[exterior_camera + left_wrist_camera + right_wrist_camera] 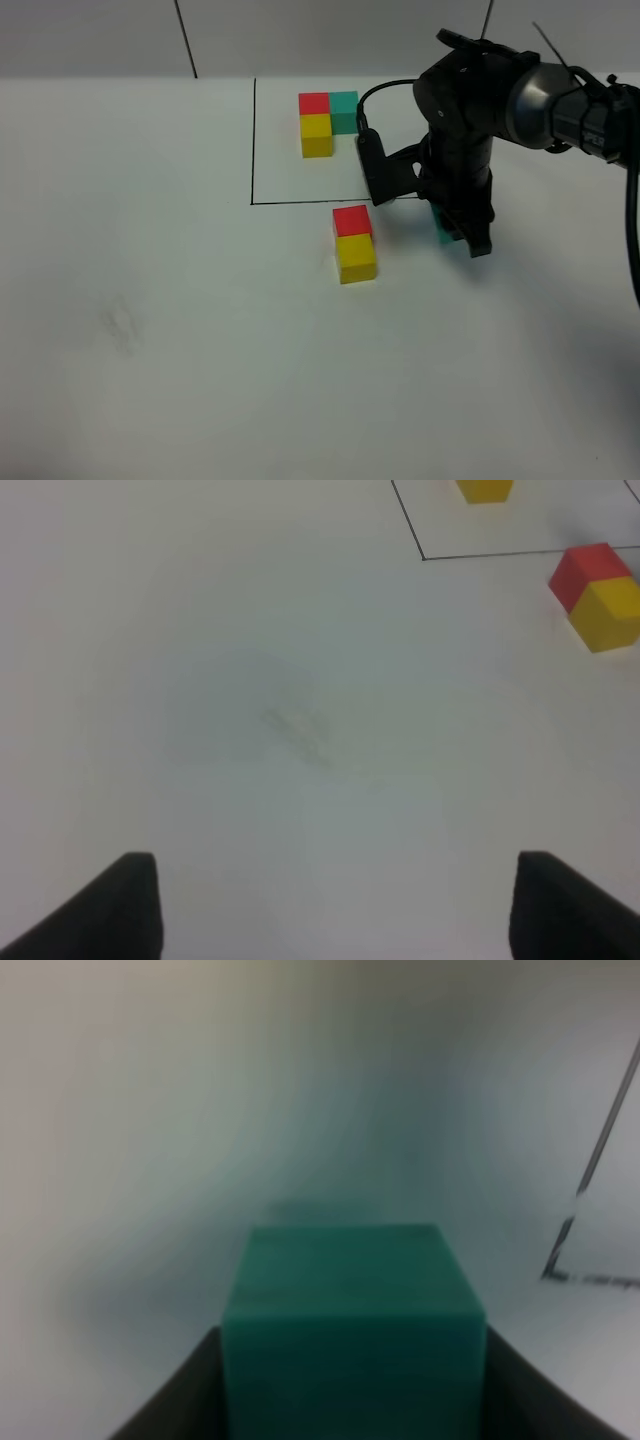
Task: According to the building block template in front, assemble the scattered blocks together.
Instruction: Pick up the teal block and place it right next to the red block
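Note:
The template point(325, 118) is an L of red, teal and yellow cubes inside a thin black outline point(253, 150) at the back. In front of the outline a loose red cube point(351, 220) touches a loose yellow cube point(356, 257); both show in the left wrist view, red point(578, 572) and yellow point(610, 612). My right gripper point(452, 228) is shut on the teal cube point(350, 1330), right of that pair and close to the table; only a sliver of teal point(438, 226) shows from above. My left gripper point(335, 905) is open and empty over bare table, out of the exterior view.
The white table point(200, 350) stretches wide to the left and front of the blocks. The right arm point(520, 100) and its cable reach in from the back right, over the outline's right edge.

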`<control>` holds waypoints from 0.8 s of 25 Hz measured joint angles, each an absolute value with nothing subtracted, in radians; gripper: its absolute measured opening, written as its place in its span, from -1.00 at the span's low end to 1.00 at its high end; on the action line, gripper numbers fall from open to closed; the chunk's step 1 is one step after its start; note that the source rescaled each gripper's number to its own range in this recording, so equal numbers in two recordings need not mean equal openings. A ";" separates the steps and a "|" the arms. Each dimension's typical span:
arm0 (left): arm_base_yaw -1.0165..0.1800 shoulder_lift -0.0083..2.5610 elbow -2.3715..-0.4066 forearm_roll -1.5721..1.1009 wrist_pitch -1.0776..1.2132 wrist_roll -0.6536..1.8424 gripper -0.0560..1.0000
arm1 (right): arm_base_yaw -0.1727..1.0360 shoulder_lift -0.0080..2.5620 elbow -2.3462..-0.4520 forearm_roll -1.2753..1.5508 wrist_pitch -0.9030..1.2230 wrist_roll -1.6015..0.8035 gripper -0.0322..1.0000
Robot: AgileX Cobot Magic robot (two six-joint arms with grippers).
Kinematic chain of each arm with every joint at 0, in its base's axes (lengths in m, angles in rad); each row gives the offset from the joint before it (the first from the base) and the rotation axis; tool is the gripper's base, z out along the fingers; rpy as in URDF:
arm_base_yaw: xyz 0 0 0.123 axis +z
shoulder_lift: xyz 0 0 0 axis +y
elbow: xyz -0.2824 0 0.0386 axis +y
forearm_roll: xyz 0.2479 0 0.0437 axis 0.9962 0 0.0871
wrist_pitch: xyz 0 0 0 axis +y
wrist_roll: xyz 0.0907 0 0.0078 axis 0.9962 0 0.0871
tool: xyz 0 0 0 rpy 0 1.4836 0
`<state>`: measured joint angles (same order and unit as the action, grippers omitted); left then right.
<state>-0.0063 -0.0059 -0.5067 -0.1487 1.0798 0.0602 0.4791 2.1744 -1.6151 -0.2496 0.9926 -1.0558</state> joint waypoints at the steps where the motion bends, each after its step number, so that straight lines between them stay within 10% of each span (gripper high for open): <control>1: -0.006 -0.006 -0.507 -0.149 1.080 0.060 0.40 | 0.483 2.193 -1.639 -0.231 0.991 -1.056 -0.91; 20: -0.006 -0.006 -0.507 -0.149 1.080 0.060 0.40 | 0.488 2.275 -1.715 0.000 0.910 -1.089 -0.91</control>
